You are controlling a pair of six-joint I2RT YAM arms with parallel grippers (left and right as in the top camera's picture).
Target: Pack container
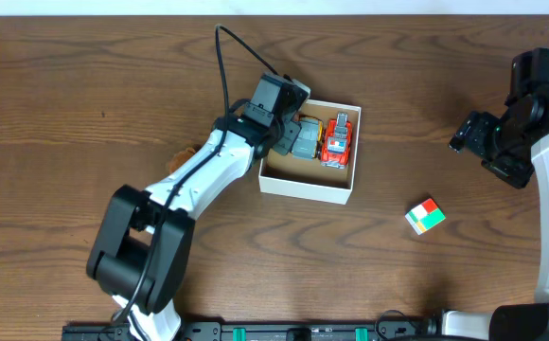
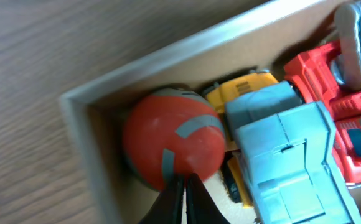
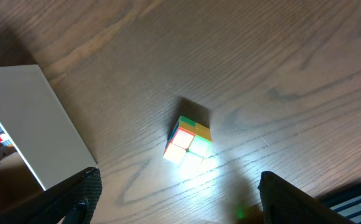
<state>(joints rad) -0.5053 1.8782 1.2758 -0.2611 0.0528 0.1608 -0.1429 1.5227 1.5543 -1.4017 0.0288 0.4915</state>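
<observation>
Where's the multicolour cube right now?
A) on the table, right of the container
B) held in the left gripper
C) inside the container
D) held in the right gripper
A: the cube sits on the bare table, clear of the container and to its right in the overhead view.

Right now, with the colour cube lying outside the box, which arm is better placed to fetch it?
Right. The right gripper is open, with the cube lying just ahead of it. The left gripper is shut, down inside the container by the orange ball.
</observation>
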